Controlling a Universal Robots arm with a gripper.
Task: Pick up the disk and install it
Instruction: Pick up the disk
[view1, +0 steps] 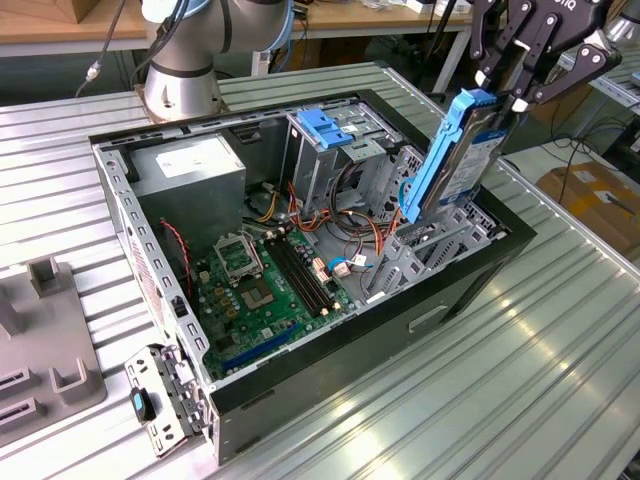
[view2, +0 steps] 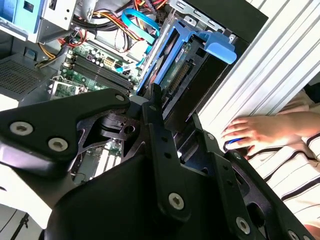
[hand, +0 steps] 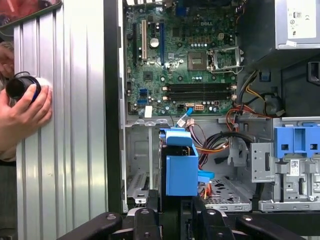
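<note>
The disk (view1: 462, 160), silver-grey in a blue plastic carrier, hangs tilted over the drive bay at the case's end on the exterior view's right, its lower end among the bay's metal brackets. My gripper (view1: 508, 98) is shut on the disk's upper end. In the second wrist view the disk (view2: 175, 70) shows its green circuit board and blue frame beyond my gripper (view2: 172, 117). In the first wrist view the blue carrier of the disk (hand: 180, 165) stands just in front of my gripper (hand: 175, 199).
The open computer case (view1: 470, 270) lies on a ribbed metal table, with motherboard (view1: 265, 280), grey power supply (view1: 190, 165) and a metal cage with a blue handle (view1: 325, 130) inside. A person's hand (view2: 255, 132) rests on the table beside the case. A grey fixture (view1: 40, 340) stands at the exterior view's left.
</note>
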